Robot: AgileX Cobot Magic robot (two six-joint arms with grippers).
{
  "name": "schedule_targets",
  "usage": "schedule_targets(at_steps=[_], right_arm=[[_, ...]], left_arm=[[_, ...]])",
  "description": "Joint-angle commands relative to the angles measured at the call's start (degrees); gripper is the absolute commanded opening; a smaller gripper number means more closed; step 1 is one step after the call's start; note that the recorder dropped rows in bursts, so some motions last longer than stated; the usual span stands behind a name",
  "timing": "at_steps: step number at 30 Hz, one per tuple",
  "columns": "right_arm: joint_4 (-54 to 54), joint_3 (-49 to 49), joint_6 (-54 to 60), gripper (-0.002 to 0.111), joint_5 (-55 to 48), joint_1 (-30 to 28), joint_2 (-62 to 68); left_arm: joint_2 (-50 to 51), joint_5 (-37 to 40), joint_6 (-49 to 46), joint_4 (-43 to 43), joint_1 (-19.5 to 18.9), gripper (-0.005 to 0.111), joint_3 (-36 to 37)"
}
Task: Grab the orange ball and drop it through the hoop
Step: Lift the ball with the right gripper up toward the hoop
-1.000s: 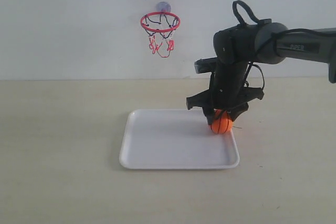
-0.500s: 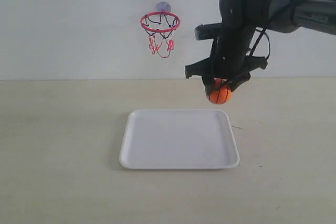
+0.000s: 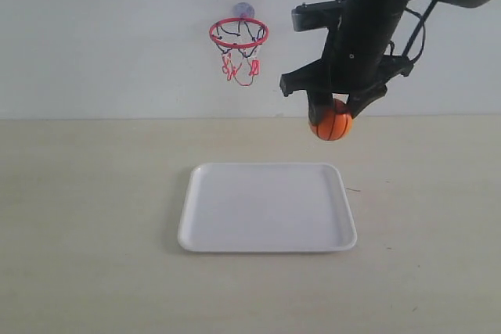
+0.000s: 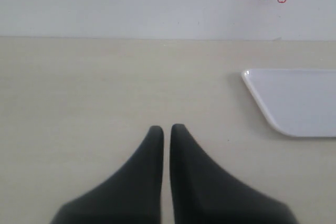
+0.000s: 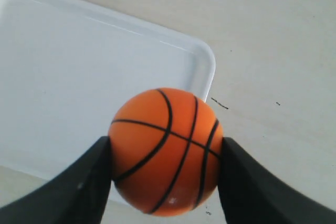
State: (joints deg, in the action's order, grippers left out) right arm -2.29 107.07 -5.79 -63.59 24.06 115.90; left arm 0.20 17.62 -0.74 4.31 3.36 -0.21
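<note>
The orange ball [image 3: 331, 126] is clamped between the 2 fingers of the right gripper [image 3: 334, 110], hanging in the air just under its black body. Below the gripper lies the white tray [image 3: 266, 234], well clear of the ball, so the pickup looks done. The hoop [image 3: 239, 33] sits on the wall off to the gripper's side, its ring higher than the ball. What is left: carry the ball over the ring and release. The left gripper [image 4: 166, 130] rests closed and empty, low over the table [image 4: 79, 93].
</note>
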Motion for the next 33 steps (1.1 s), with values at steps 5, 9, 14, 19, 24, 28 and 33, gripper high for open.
schedule_targets(at_steps=[5,9,14,19,24,28,33], right_arm=[[0.87,-20.25,1.42,0.0,21.99,-0.14,-13.34],[2.29,-29.53,1.93,0.0,36.1,-0.14,-18.63],[2.29,-31.63,1.93,0.0,41.29,-0.14,-19.31],[2.29,-31.63,0.23,0.0,48.97,-0.14,-19.1],[4.79,-31.63,-2.11,0.0,64.84,-0.25,-18.52],[6.36,-31.63,-10.05,0.0,74.99,-1.93,-15.46],[-5.81,-30.23,-22.72,0.0,79.88,-4.97,-9.99]], left_arm=[[-0.2,-0.12,-0.18,0.62,-0.1,0.004,0.21],[-0.2,-0.12,-0.18,0.62,-0.1,0.004,0.21],[-0.2,-0.12,-0.18,0.62,-0.1,0.004,0.21],[-0.2,-0.12,-0.18,0.62,-0.1,0.004,0.21],[-0.2,-0.12,-0.18,0.62,-0.1,0.004,0.21],[-0.2,-0.12,-0.18,0.62,-0.1,0.004,0.21],[-0.2,-0.12,-0.18,0.62,-0.1,0.004,0.21]])
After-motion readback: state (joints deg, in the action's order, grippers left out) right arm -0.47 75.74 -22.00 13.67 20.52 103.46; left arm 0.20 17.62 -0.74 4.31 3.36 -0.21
